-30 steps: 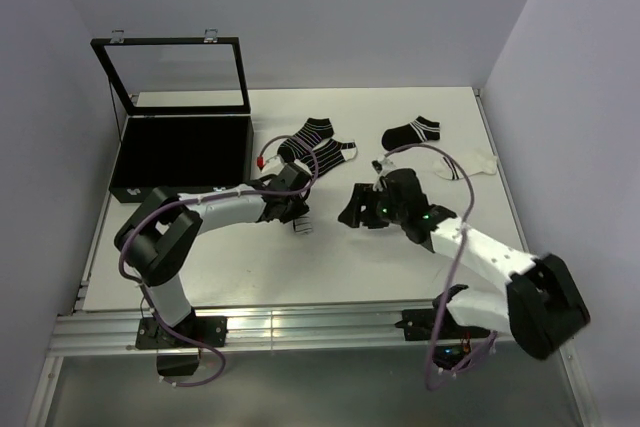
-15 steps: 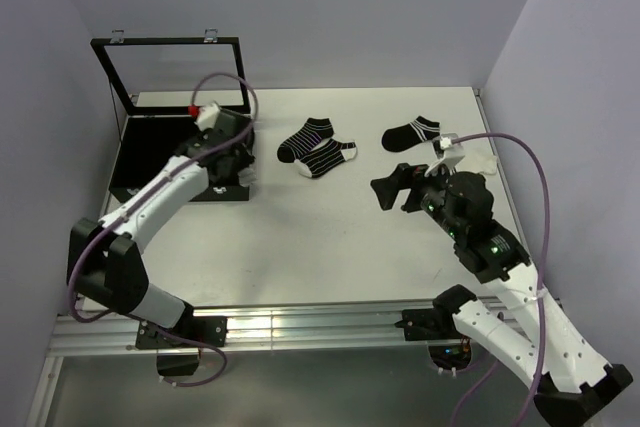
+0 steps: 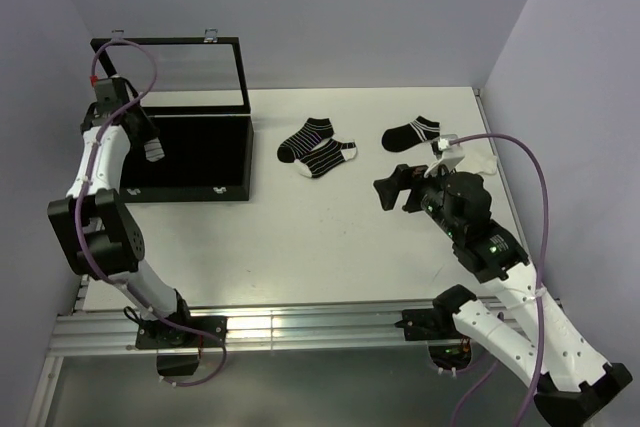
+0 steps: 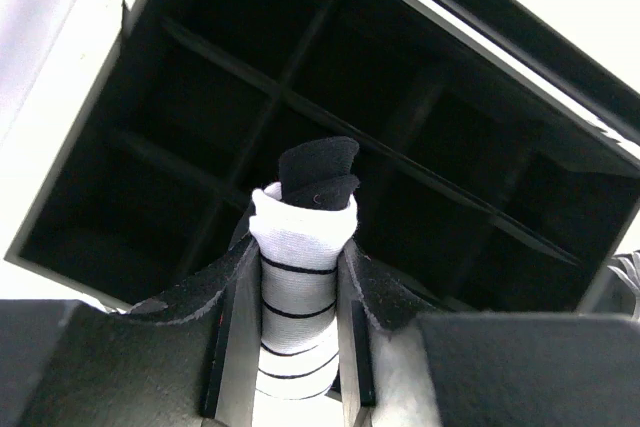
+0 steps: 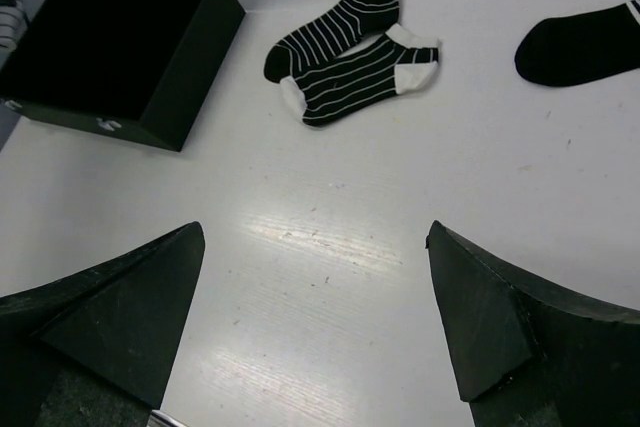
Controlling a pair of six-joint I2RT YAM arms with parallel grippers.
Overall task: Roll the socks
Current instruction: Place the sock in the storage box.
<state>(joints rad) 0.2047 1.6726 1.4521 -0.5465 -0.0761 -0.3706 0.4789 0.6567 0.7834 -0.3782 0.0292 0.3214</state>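
Left wrist view: left claw (image 4: pixel 298 257) pinches a rolled sock (image 4: pixel 303 222); released over a divider (image 4: pixel 284 87) below, it may unroll. The right claw (image 5: pixel 314 237) is spread, empty.

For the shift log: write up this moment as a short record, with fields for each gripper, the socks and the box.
left gripper: shut on rolled sock, over the box
right gripper: open, empty, above the table
rolled sock: white with black stripes, black core
box: black, lid up, divided compartments
flat socks: striped pair mid-table; black sock and white sock far right
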